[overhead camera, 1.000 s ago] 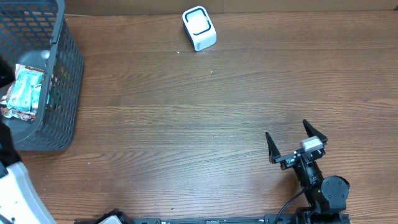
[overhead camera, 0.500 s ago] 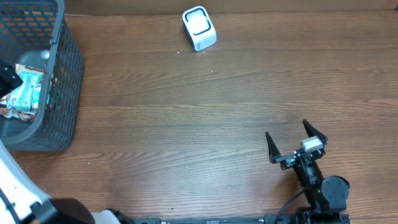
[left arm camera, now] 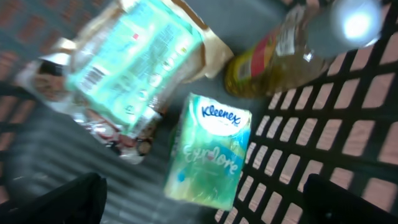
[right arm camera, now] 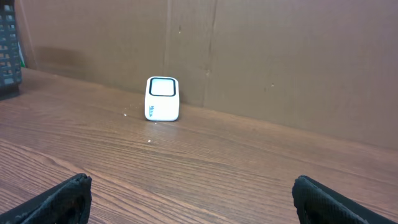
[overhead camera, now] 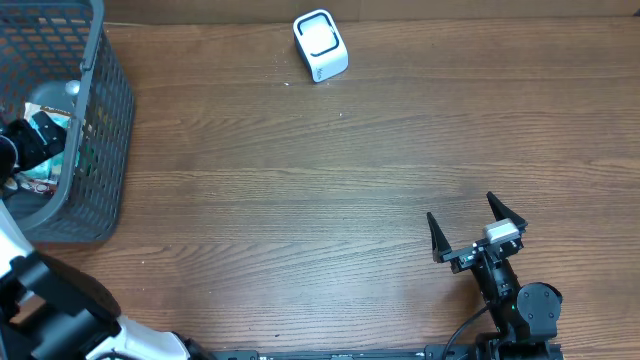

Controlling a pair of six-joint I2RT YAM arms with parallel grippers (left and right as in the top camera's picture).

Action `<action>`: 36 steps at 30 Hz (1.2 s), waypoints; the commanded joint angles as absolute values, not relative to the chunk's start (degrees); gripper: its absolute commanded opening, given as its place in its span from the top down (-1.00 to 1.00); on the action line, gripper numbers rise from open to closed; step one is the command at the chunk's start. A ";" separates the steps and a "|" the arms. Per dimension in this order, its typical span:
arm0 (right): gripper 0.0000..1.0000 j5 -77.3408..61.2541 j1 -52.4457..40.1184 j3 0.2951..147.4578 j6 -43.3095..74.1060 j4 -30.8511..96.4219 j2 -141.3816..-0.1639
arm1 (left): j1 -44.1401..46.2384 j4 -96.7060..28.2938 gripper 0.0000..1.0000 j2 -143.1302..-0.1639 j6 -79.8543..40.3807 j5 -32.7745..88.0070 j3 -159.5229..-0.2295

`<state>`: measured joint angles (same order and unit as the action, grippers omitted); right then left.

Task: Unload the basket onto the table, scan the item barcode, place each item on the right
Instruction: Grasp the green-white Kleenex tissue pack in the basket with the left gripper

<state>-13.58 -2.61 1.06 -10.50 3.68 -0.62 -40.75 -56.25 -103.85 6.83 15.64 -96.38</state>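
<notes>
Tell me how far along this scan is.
Done: nothing yet. In hand: the open left gripper hovers over the Kleenex pack in the basket, gripping nothing. Remaining: grasp an item, carry it to the scanner, show its barcode. The right gripper sits open, empty.

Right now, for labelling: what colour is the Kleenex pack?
Kleenex pack: green-teal, white logo; left wrist view.

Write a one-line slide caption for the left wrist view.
Open left gripper over a Kleenex pack, a teal packet and a bottle in the mesh basket.
</notes>
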 commanded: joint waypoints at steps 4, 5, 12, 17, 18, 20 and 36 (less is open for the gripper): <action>-1.00 -13.76 -2.39 0.45 -10.15 3.42 -0.16 | -40.86 -56.75 -0.99 -109.40 11.64 22.63 -97.27; -1.00 -13.76 -2.39 0.45 -10.15 3.42 -0.16 | -40.84 -56.73 -0.99 -109.95 11.64 22.59 -97.27; -1.00 -13.76 -2.39 0.45 -10.15 3.42 -0.16 | -40.84 -56.80 -1.00 -113.71 11.79 22.52 -97.21; -1.00 -13.76 -2.39 0.45 -10.15 3.42 -0.16 | -40.80 -56.73 -1.00 -115.90 11.77 22.55 -97.21; -1.00 -13.76 -2.39 0.45 -10.15 3.42 -0.16 | -40.80 -56.71 -1.00 -116.27 11.79 22.55 -97.21; -1.00 -13.76 -2.39 0.45 -10.15 3.44 -0.16 | -40.77 -56.55 -0.92 -116.88 11.77 22.55 -97.21; -1.00 -13.76 -2.39 0.45 -10.15 3.42 -0.16 | -37.89 -54.02 -0.69 -117.56 11.79 15.99 -95.72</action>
<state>-13.56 -2.61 1.06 -10.52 3.68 -0.62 -38.57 -54.35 -116.55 10.74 18.20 -96.36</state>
